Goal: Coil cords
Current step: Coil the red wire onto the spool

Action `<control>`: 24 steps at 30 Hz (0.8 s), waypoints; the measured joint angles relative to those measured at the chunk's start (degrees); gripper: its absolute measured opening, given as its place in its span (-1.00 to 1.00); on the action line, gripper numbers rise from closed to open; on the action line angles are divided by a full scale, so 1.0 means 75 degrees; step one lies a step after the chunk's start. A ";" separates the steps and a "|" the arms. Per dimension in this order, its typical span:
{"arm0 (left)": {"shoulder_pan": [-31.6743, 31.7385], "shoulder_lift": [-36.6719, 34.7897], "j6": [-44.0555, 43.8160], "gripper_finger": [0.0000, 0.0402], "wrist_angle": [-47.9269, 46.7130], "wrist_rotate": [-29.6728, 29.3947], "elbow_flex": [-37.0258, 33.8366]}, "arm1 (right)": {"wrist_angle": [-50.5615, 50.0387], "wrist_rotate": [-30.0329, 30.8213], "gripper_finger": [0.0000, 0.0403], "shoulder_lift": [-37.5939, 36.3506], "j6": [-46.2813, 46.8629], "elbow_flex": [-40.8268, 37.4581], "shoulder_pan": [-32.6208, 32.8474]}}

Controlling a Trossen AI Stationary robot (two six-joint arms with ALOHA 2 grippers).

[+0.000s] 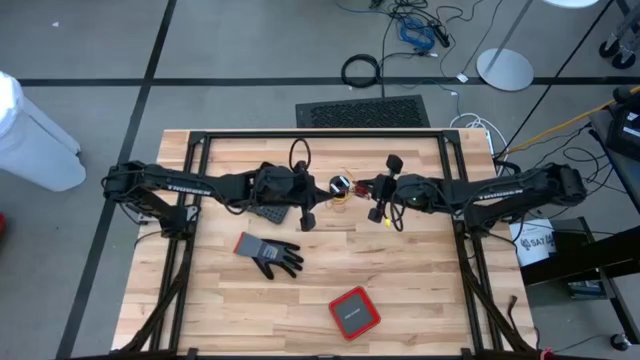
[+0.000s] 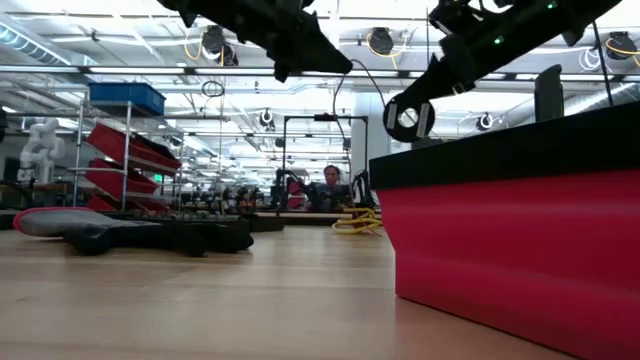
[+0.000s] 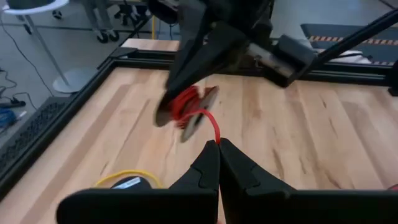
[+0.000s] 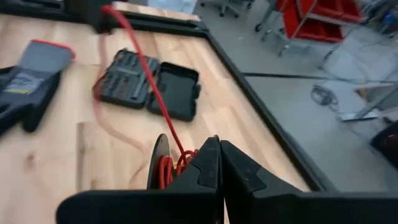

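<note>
2 arms meet over the middle of the far half of the wooden surface (image 1: pixel 400 300), and between them runs the red cord (image 3: pixel 186 106), a thin wire partly wound into a small coil with 1 free length curving slack across the gap. The left gripper (image 3: pixel 217 146) has its jaws shut on the free end of that red cord, as the left wrist view shows. The right gripper (image 4: pixel 217 144) has its jaws closed too, pinching the red coil against a small round disc, with the strand running off toward the other arm.

The largest risk, as I judge it, is the slack span: if either arm pulls away or turns too hard, the thin wire could slip from the closed jaws and the wound loops could spring loose. A lesser risk is the 2 wrists crowding each other, since they work very close together above the surface. Smaller again, the slack could snag on the open black bit case (image 4: pixel 149 84) lying below, near the grey glove (image 1: pixel 268 253).

The yellow cord (image 3: pixel 124 177) lies loose on the surface under the left arm, uncoiled so far as can be seen. The red box (image 1: pixel 354 311) sits well apart at the near edge.
</note>
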 joint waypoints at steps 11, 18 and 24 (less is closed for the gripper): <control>-0.0171 0.0319 -0.0124 -1.00 0.1180 -0.0011 0.0013 | 0.1620 -0.0003 -1.00 0.0764 -0.0148 0.0000 0.0003; -0.0171 0.1166 -0.0426 -1.00 0.2211 0.0088 0.0016 | 0.2277 0.0003 -1.00 0.1058 -0.0101 0.0000 0.0009; -0.0171 0.1679 -0.0627 -1.00 0.2872 0.0135 0.0016 | 0.2627 0.0058 -1.00 0.1084 -0.0069 -0.0003 0.0006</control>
